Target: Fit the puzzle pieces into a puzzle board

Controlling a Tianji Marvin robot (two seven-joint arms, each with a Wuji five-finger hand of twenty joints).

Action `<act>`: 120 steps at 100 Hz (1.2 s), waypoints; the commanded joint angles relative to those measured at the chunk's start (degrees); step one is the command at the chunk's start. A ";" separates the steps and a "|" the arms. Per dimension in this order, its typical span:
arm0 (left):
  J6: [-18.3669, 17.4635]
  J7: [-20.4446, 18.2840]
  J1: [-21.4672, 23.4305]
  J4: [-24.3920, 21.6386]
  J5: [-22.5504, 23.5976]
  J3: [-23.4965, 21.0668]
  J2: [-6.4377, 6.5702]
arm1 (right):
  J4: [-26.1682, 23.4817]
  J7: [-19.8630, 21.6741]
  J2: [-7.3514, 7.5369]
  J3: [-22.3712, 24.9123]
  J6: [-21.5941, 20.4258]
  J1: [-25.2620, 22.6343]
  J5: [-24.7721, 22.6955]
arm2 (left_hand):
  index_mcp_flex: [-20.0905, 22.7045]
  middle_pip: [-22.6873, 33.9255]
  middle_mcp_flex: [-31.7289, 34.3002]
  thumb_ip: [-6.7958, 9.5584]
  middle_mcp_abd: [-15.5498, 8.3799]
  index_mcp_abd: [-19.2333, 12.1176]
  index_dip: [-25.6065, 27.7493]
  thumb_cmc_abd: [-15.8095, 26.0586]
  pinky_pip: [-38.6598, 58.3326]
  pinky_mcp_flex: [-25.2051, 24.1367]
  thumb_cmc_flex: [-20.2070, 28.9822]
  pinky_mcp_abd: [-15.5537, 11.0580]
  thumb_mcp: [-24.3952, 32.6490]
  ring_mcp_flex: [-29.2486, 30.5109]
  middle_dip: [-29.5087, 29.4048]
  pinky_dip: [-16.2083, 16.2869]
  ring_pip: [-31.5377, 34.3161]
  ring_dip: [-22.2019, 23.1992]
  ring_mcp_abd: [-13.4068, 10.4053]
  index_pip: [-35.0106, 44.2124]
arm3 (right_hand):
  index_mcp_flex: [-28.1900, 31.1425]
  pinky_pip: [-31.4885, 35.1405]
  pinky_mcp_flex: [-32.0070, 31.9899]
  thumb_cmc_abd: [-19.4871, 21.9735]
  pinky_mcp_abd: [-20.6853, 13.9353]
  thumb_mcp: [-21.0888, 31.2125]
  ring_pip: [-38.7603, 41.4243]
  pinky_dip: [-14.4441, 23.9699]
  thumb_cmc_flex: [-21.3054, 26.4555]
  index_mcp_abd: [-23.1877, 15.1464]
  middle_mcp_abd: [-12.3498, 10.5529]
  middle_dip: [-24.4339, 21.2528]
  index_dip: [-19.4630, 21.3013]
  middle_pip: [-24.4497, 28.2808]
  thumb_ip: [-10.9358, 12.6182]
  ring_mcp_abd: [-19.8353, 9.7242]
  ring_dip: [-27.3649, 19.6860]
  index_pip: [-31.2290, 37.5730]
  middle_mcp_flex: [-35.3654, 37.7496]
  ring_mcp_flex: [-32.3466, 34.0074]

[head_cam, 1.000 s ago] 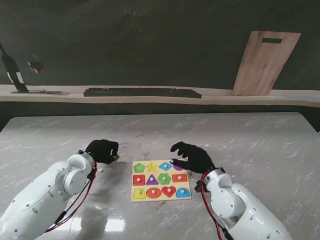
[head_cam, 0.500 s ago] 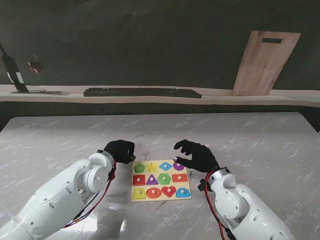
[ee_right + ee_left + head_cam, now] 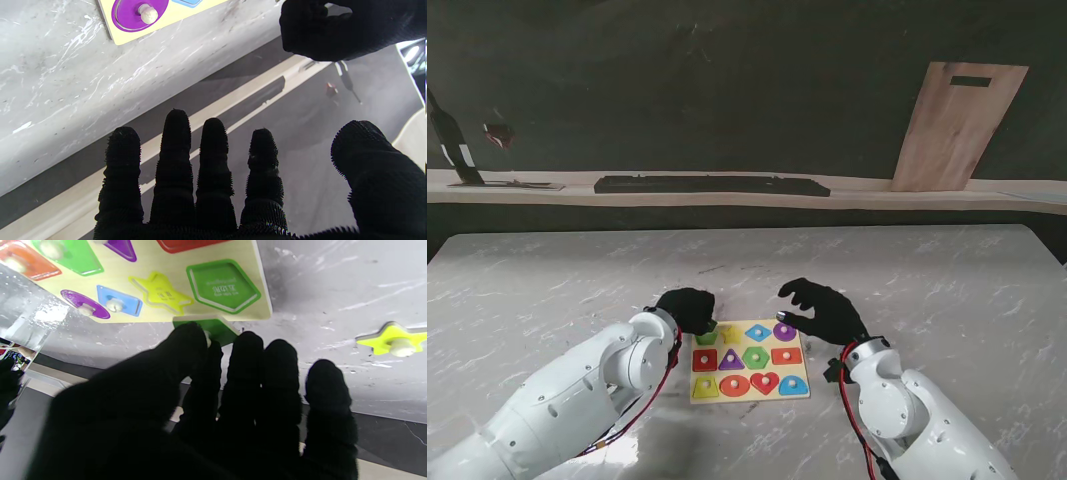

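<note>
The left hand [image 3: 200,413] pinches the green pentagon piece [image 3: 218,329] by its knob at the board [image 3: 160,311] edge beside its empty slot, a light, rigid, slightly slick piece, while the right hand [image 3: 822,312] hovers, fingers spread.

The puzzle board [image 3: 749,361] lies on the tabletop [image 3: 927,280] well away from its near edge, about midway between the left and right edges. A loose star piece [image 3: 397,340] lies on the tabletop left of the board.

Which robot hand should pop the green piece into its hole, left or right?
Left, I think. The left hand is shut on the green pentagon piece, right beside the empty green pentagon slot at the puzzle board corner. The right hand is open, holding nothing, over the board's other side.
</note>
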 commanded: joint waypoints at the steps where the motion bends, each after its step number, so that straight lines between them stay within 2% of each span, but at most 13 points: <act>1: 1.08 0.82 -0.10 1.05 -0.27 0.71 -0.90 | -0.55 -0.34 -0.25 0.08 -0.26 -0.65 -0.48 | -0.15 1.77 -0.79 0.19 3.36 -0.55 2.71 1.88 1.29 -0.27 1.72 3.94 0.61 0.37 1.43 1.60 2.27 1.20 0.66 3.82 | 1.27 1.05 -0.69 1.41 0.27 -1.17 1.02 0.78 0.18 -1.40 -1.10 0.48 0.82 0.86 2.33 -0.53 0.61 0.24 0.73 0.64; 11: 2.21 2.22 -0.24 2.26 -0.86 1.55 -1.51 | -0.68 -0.52 -0.28 0.20 -0.26 -0.74 -0.55 | -0.17 1.97 -0.88 0.21 3.62 -0.27 2.68 1.95 1.16 -0.46 1.89 4.16 0.55 0.22 1.46 1.61 2.38 1.26 0.95 3.92 | 1.35 1.07 -0.68 1.43 0.30 -1.20 1.03 0.78 0.24 -1.33 -1.13 0.48 0.82 0.85 2.34 -0.50 0.61 0.24 0.77 0.63; 42: 3.86 4.53 0.18 3.79 -0.39 2.92 -2.16 | -0.80 -0.14 -0.24 0.12 -0.04 -0.69 -0.36 | -0.19 2.44 -0.86 0.28 3.53 -0.31 2.56 1.96 1.21 -0.19 1.73 4.32 0.58 0.47 1.29 1.77 2.65 1.24 0.76 4.28 | 1.48 1.08 -0.68 1.45 0.30 -1.23 1.08 0.75 0.30 -1.28 -1.14 0.47 0.83 0.86 2.36 -0.49 0.61 0.23 0.89 0.70; 120: 5.38 4.54 -1.17 5.48 -1.54 5.40 -2.97 | -0.92 -0.18 -0.26 0.26 0.16 -0.68 -0.38 | -0.73 3.78 -1.15 0.45 3.50 1.01 2.38 2.59 1.10 -0.26 1.47 4.58 -0.02 0.40 1.57 1.93 3.30 1.45 0.89 4.54 | 1.82 1.09 -0.70 1.52 0.32 -1.23 1.05 0.71 0.32 -1.19 -1.07 0.47 0.85 0.84 2.36 -0.43 0.59 0.29 0.93 0.68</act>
